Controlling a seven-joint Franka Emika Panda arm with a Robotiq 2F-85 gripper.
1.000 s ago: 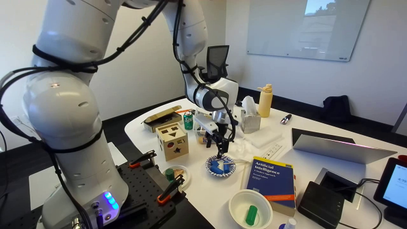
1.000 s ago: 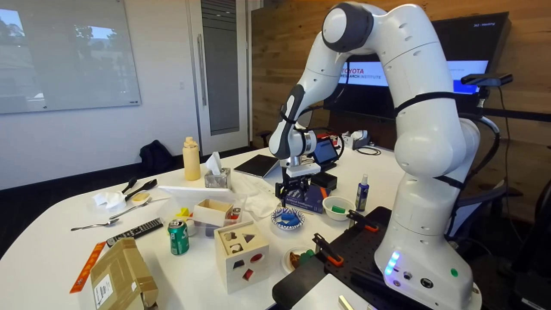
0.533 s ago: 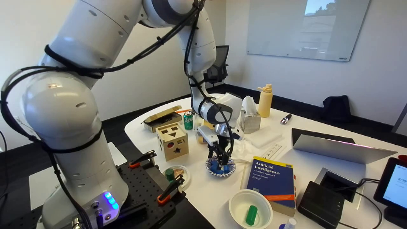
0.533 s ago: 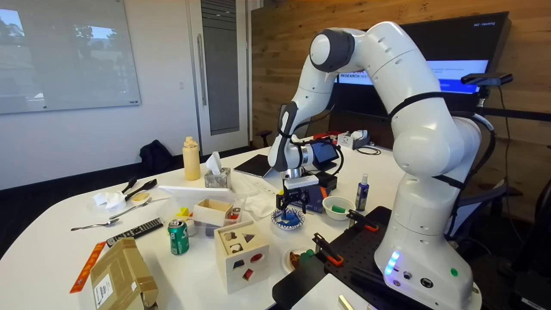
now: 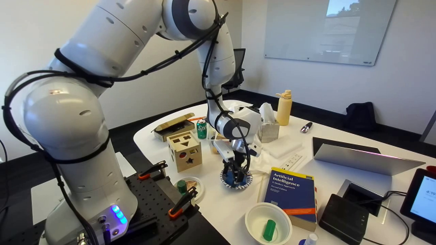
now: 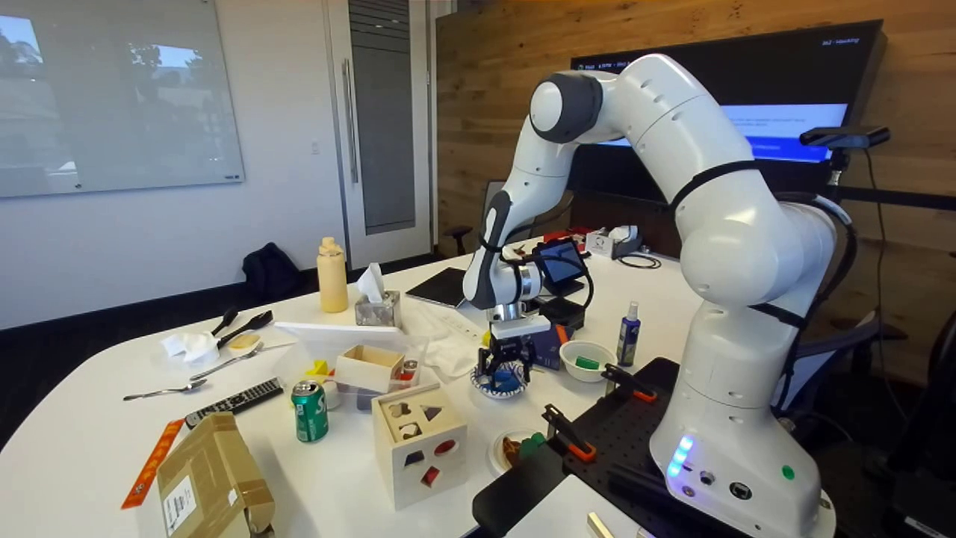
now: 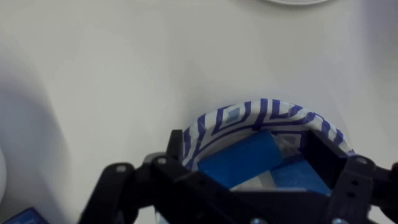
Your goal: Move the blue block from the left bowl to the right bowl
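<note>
The left bowl [image 5: 236, 187], blue-and-white patterned, stands on the table in both exterior views [image 6: 499, 394] and fills much of the wrist view [image 7: 260, 114]. It holds several blue blocks; in the wrist view one blue block [image 7: 242, 159] lies slanted between my fingers, and a second [image 7: 300, 177] lies beside the right finger. My gripper [image 5: 233, 175] is low at this bowl, pointing down, also in an exterior view [image 6: 506, 371]. In the wrist view my gripper [image 7: 248, 146] is open, its fingers wide apart. The right bowl [image 5: 251, 217], plain white, holds a green block [image 5: 269, 230].
A thick blue book [image 5: 291, 192] lies between the bowls. A wooden shape box [image 6: 420, 441] and a plate [image 5: 201, 190] with a green block stand near the left bowl. Also there are a Sprite can [image 6: 309, 411], a spray bottle [image 6: 628, 336] and a tissue box [image 5: 268, 131].
My gripper has moved down from above the patterned bowl until its fingertips are at the bowl, around the blue blocks. The bowls and other objects have not visibly moved.
</note>
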